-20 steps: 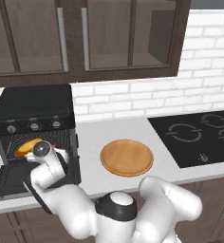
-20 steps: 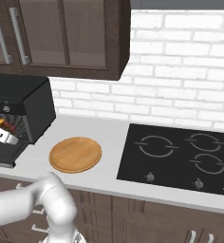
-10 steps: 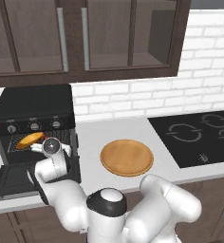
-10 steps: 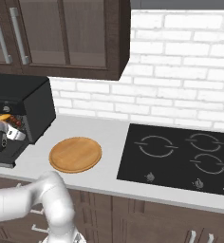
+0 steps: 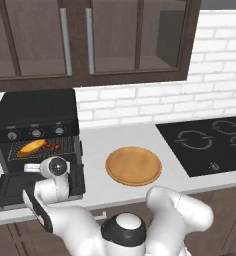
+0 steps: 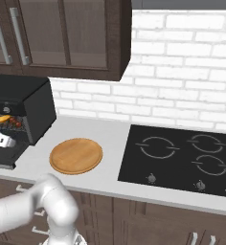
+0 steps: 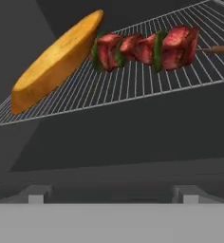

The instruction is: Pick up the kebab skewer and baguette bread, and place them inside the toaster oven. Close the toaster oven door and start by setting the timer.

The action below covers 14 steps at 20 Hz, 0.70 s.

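The toaster oven stands at the counter's left end with its door dropped flat. On its wire rack lie the golden baguette bread on the left and the kebab skewer to its right, end to end. Both also show in the oven mouth, baguette beside skewer. My gripper hovers over the lowered door just outside the oven, below rack level. Its fingers are wide open with nothing between them. From the right side the hand sits in front of the oven.
A round wooden plate lies on the white counter right of the oven. The black cooktop takes up the right end. Dark glass-front cabinets hang overhead, and a white brick wall runs behind.
My hand has drawn back out of the oven mouth and dropped a little. The baguette stays on the rack beside the skewer. The jaws have stayed open.
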{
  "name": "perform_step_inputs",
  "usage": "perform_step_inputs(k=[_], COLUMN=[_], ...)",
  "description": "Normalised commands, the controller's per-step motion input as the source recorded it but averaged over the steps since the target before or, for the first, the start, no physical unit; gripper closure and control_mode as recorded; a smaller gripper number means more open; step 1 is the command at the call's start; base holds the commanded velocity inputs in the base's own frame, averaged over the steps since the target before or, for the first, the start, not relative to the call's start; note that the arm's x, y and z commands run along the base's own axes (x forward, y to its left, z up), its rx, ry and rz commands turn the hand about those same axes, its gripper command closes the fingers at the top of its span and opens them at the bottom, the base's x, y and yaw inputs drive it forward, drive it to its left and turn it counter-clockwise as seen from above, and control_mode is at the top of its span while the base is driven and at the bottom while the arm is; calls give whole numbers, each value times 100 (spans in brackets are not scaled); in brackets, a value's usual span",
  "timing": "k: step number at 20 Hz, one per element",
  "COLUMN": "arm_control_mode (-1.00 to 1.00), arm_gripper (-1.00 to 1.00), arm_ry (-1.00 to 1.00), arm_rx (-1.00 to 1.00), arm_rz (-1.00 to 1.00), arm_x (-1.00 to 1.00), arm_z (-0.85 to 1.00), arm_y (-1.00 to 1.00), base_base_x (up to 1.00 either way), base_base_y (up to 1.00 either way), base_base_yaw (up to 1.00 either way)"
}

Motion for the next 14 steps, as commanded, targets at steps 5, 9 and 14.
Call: perform_step_inputs(k=[5, 9, 14], arm_control_mode=[-100, -100, -100], arm_gripper=[-100, -100, -100], arm_ry=[-17, -4, 10], arm_rx=[0, 0, 0], arm_rz=[19, 10, 4], arm_x=[-63, -29, -35], arm_z=[51, 99, 84], arm_y=[54, 27, 16], base_base_x=[0, 0, 0], base_base_y=[0, 0, 0], base_base_yaw=[0, 0, 0])
